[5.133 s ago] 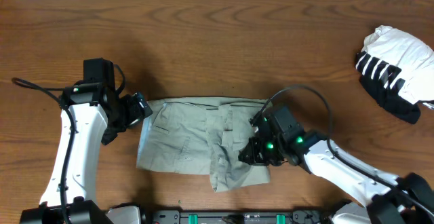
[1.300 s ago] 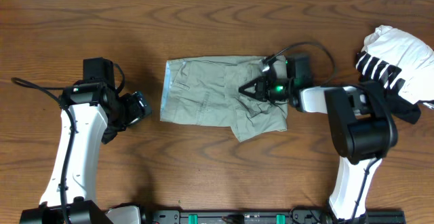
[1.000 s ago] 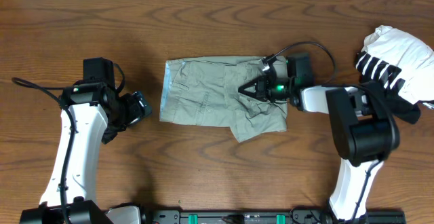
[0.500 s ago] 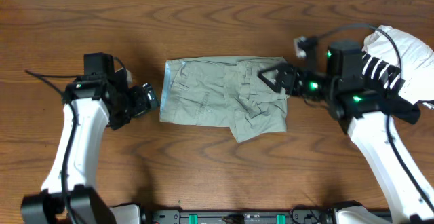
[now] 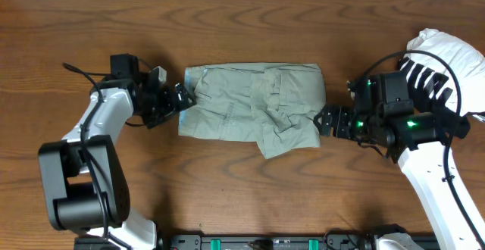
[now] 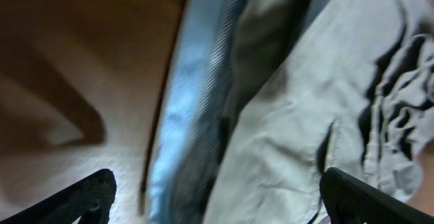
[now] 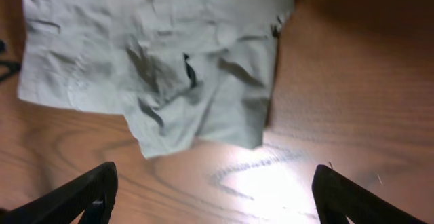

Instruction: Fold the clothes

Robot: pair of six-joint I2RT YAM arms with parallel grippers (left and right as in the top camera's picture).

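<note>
Trousers (image 5: 250, 102) are lying flat on the table (image 5: 227, 23) between the two arms, already doubled into a rough rectangle, with one rumpled flap sticking out below their lower right edge. Left gripper (image 5: 180, 98) is sitting at the trousers' left edge with its jaws spread wide and gripping nothing; in the wrist view that edge is lying between the fingertips (image 6: 88, 193). Right gripper (image 5: 327, 120) is hovering just off the trousers' lower right corner, also spread wide and empty. A striped garment (image 5: 439, 76) is lying well right of the trousers, untouched.

Judgement: the next fold is being set up. To do it well, each gripper should be going low enough to pinch every layer at its edge. The right should be catching the stray flap, otherwise the fold is likely coming out crooked.
</note>
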